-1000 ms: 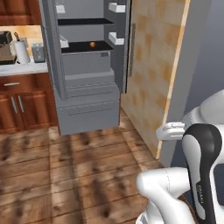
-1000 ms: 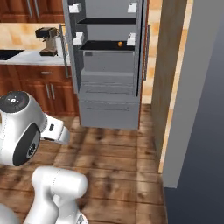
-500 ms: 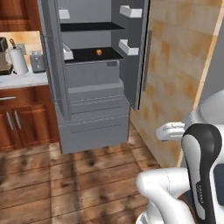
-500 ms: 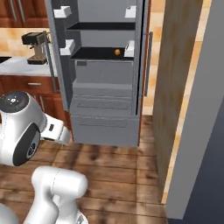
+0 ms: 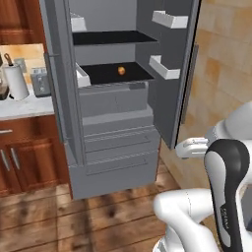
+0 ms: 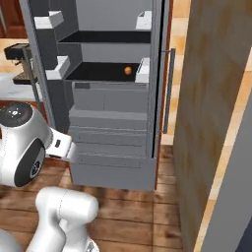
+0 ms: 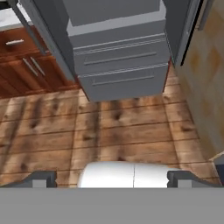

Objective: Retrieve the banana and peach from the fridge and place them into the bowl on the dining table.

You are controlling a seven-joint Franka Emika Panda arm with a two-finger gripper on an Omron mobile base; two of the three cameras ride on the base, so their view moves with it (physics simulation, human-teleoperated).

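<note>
**Op A:** Closer now — over the last second my base has driven up, so the fridge (image 5: 113, 98) fills far more of both base cameras. That's the cameras moving; nothing in the kitchen has shifted.

**Op B:** What do you get from the left base view?

**Op A:** Both fridge doors stand open, with white door bins (image 5: 170, 19) on their inner faces. The peach (image 5: 121, 71) sits alone on the lower dark shelf (image 5: 115, 74), toward the back. Grey drawers are stacked below it. Left of the fridge I see a wall counter (image 5: 24, 106) carrying a paper towel roll (image 5: 17, 81) and a toaster (image 5: 40, 81), over brown cabinets (image 5: 19, 157). My arm rises at the lower right.

**Op B:** And the right base view?

**Op A:** Same peach (image 6: 128, 71), on that lower shelf just beside the right-hand door bin (image 6: 142, 70). A coffee machine (image 6: 19, 59) stands on the counter at the left. I can't make out a banana anywhere on the shelves.

**Op B:** Hand view?

**Op A:** It looks down at the wooden floor (image 7: 109, 131) and the fridge's lower drawers (image 7: 120, 61). The gripper (image 7: 112, 178) is spread to its widest, a fingertip at each bottom corner, and nothing is between them. It hangs well short of the fridge, touching nothing.
</note>
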